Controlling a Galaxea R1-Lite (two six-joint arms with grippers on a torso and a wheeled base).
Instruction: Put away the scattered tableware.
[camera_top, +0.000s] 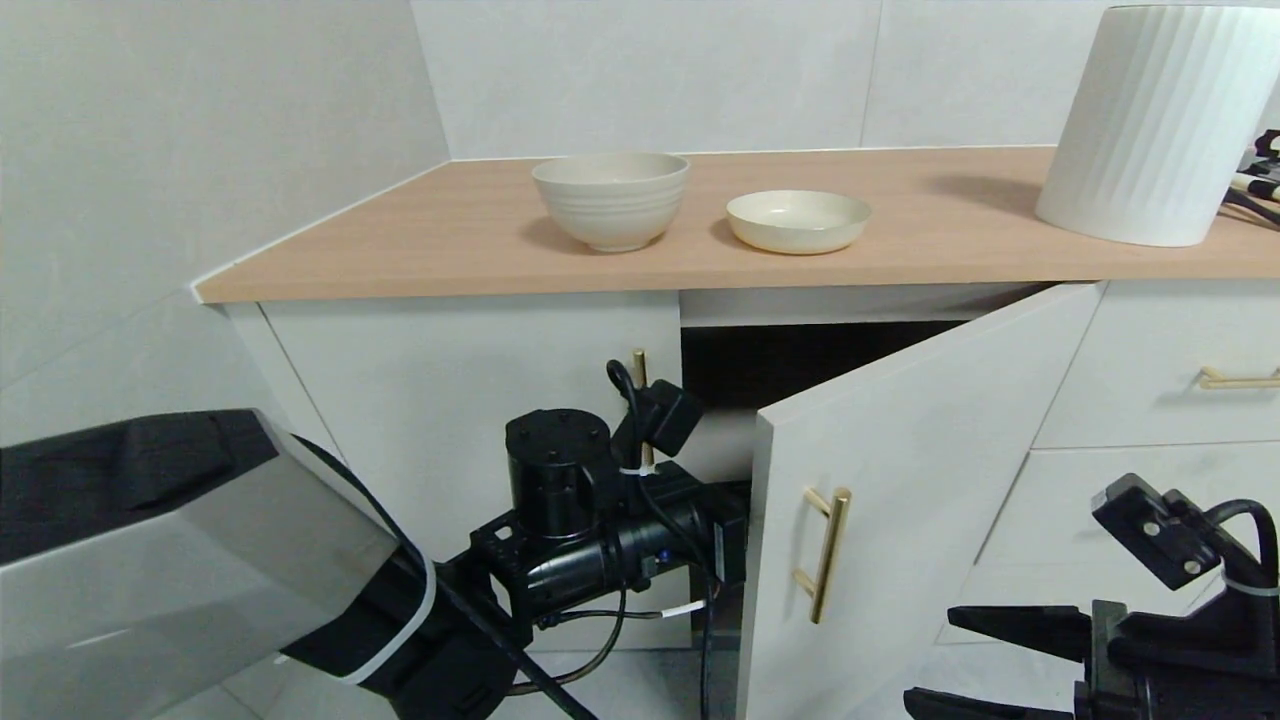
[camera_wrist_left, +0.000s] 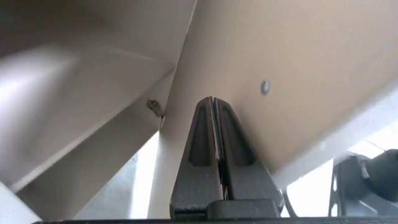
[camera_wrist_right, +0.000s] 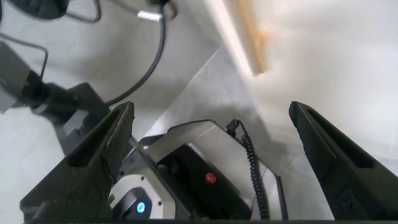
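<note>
On the counter (camera_top: 450, 240), side by side but apart: bowl (camera_top: 610, 200) and shallow dish (camera_top: 797, 220); below, cabinet door (camera_top: 900, 450) standing open; behind that door, left gripper (camera_wrist_left: 214, 124), jaws pressed together; low in front of the door, right gripper (camera_wrist_right: 211, 106), jaws spread wide, holding nothing.

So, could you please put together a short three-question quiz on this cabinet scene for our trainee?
1. True or false: the cabinet door under the counter is fully closed.
2. Which thing stands nearest the deep bowl? A) the shallow dish B) the ribbed white container C) a drawer handle
3. Fill in: the left gripper is ___, the right gripper is ___.

Key: 1 false, it stands partly open; 2 A; 3 shut, open.
</note>
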